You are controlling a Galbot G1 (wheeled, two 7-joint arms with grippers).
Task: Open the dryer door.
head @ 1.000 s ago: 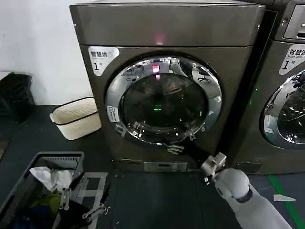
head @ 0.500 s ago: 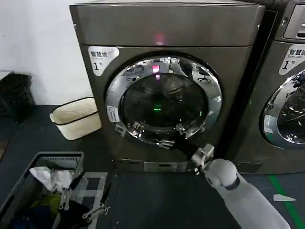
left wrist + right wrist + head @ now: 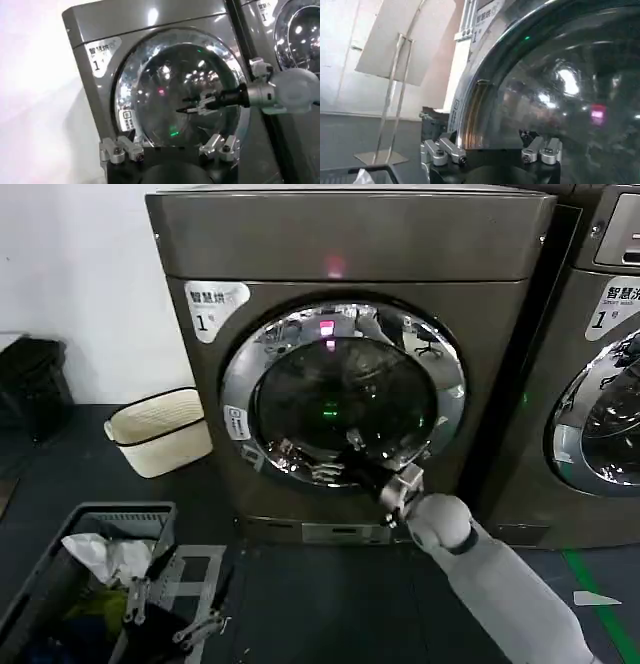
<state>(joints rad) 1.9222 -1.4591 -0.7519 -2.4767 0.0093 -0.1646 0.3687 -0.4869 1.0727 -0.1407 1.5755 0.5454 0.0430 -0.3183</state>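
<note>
Since a second ago the right gripper [image 3: 352,465] has moved from the lower right rim of the door slightly up and toward the robot's left, and its tip now sits against the lower part of the dryer door [image 3: 343,392], at about five o'clock on the dark glass. In the left wrist view the right gripper [image 3: 187,108] reaches in from three o'clock, its thin fingers spread apart with nothing between them, right at the glass; whether they actually touch it I cannot tell. The right wrist view looks along the curved chrome ring of the dryer door [image 3: 485,100] from very close, the glass bulging past it. The door is shut, flush in the front of the dryer [image 3: 340,244], whose pink light glows at twelve o'clock above the ring, and the white label [image 3: 213,304] marked "1" sits at ten o'clock from the door. The left gripper [image 3: 170,150] hangs well back from the machine, facing the door, its fingers spread apart and empty. The neighbouring machine [image 3: 600,384] stands at three o'clock of the dryer, a cream basket [image 3: 158,431] on the floor at nine o'clock, and a grey crate [image 3: 90,584] of items near seven o'clock.
</note>
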